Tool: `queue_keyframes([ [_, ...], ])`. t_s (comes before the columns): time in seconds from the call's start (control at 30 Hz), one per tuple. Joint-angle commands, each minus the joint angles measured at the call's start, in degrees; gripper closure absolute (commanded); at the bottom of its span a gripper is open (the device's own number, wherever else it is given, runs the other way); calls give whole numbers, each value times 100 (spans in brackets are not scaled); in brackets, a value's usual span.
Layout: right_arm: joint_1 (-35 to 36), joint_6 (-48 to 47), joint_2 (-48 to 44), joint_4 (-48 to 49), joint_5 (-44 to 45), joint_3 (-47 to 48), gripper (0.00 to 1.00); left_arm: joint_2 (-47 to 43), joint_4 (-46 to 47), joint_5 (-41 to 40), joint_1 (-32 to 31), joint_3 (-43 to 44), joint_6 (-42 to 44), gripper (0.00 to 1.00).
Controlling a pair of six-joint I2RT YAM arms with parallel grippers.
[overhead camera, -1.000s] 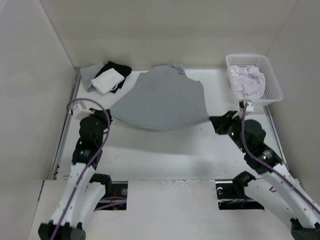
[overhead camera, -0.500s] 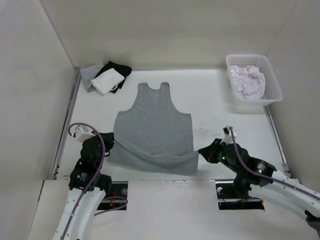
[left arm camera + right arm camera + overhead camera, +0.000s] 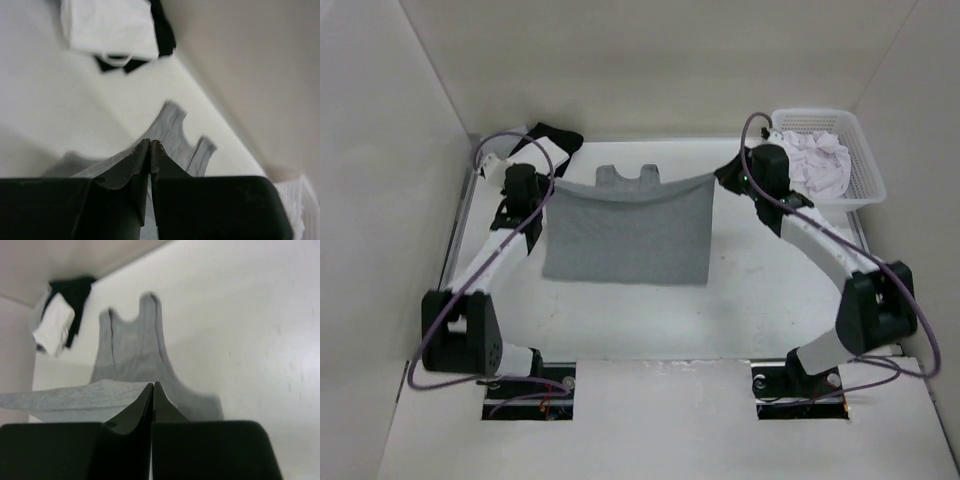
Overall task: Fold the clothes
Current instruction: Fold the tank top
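Grey top (image 3: pixel 625 235) mid desk (image 3: pixel 760 290), its hem (image 3: pixel 625 190) raised and stretched left to right. My left tool (image 3: pixel 544 188) and right tool (image 3: pixel 716 178) each pinch a hem corner. Straps (image 3: pixel 628 177) lie just far of the hem, with both arms equally near.

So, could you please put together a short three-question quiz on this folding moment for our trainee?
1. True or false: the left pincer and the right pincer are each shut on the grey top.
2. Which part of the top is held up off the table? A) the straps B) the hem C) no part
3. What holds the white garment at the far right?
Key: 1 true; 2 B; 3 the white basket.
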Motion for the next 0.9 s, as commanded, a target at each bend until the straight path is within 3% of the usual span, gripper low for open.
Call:
queue_keyframes([
  [0.0,-501,-182,1204,770,-721,1198,100,1305,1090,-66,296,960,200,95],
  [0.07,-695,-120,2048,727,-783,1971,100,2132,1231,144,428,1522,209,91],
  [0.1,-766,-50,2443,683,-827,2332,98,2458,1267,319,489,1786,217,85],
  [0.13,-810,-6,2795,647,-862,2649,88,2722,1284,486,559,2023,278,73],
  [0.2,-828,21,3298,446,-915,3055,59,2918,1180,680,639,2105,323,59],
  [0.27,-801,-23,3283,287,-890,2891,48,2560,1214,638,613,1572,288,59],
  [0.43,-425,284,2020,1102,-495,881,52,593,1513,-231,-203,-730,261,65],
  [0.5,-126,302,1378,1515,-292,-68,68,-250,1242,-286,-397,-1460,445,66],
  [0.57,181,381,807,1736,-151,-921,93,-1007,690,-146,-372,-2093,394,64],
  [0.6,322,416,560,1824,-142,-1291,97,-1280,487,-14,-354,-2366,358,62],
  [0.7,683,434,-160,1991,24,-2249,97,-1739,265,670,-48,-3017,200,59],
  [0.87,1027,469,-848,2071,201,-3113,79,-1653,423,1445,489,-3230,59,59],
])
